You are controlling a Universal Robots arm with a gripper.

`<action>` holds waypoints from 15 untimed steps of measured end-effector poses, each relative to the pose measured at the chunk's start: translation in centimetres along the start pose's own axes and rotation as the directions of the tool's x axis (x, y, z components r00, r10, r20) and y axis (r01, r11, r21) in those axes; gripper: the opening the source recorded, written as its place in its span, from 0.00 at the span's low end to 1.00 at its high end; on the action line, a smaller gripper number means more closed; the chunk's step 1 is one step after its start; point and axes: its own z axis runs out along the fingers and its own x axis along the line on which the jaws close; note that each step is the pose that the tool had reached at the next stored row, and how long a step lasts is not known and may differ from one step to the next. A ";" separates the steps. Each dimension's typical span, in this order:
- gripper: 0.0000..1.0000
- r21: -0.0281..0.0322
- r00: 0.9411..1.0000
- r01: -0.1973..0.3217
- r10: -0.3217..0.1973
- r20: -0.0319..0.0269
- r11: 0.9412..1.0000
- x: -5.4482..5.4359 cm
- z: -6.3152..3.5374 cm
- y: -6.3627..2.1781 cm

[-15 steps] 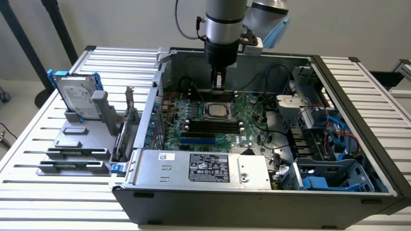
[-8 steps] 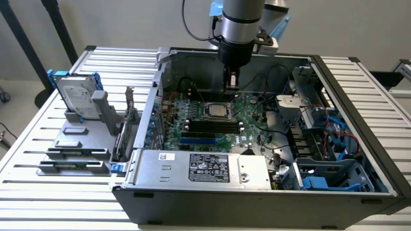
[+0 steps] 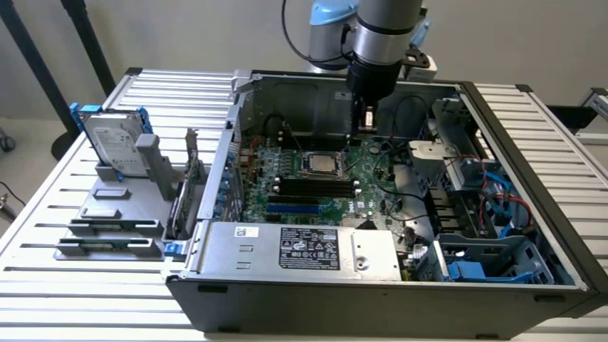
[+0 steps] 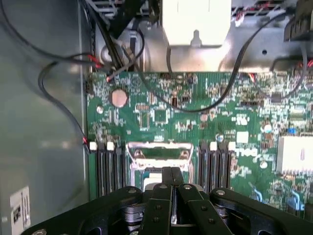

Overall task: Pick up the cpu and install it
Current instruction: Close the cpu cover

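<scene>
**Exterior view.** An open computer case (image 3: 380,293) lies on a slatted table (image 3: 95,303). The cpu (image 3: 321,164), a small square with a dull silver top, lies flat in its socket (image 3: 323,152) near the centre of the green motherboard (image 3: 366,203). The arm (image 3: 380,43) enters from 12 o'clock. The gripper (image 3: 364,128) hangs over the board near the cpu, at about 1 o'clock of it; whether it touches the board cannot be told. Black memory slots (image 3: 309,187) run at 6 o'clock of the cpu, with the white-labelled power supply (image 3: 304,248) beyond them, also at 6 o'clock. Outside the case, at 9 o'clock, a hard drive (image 3: 112,142) in a blue frame stands upright in a grey holder (image 3: 109,214).

**Wrist view.** The gripper (image 4: 172,172) is clenched, its black fingertips pressed together with nothing between them, over the metal frame of the socket (image 4: 157,152)
</scene>
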 end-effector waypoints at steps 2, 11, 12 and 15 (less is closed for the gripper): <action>0.11 0.001 1.000 0.000 0.000 0.000 1.000 0.0 -0.05 0.92; 0.11 0.014 1.000 0.001 -0.001 -0.002 1.000 0.1 0.04 4.46; 0.11 0.015 1.000 0.002 -0.002 -0.002 1.000 0.1 0.17 4.51; 0.11 0.015 1.000 0.008 -0.008 -0.002 1.000 0.1 0.68 4.51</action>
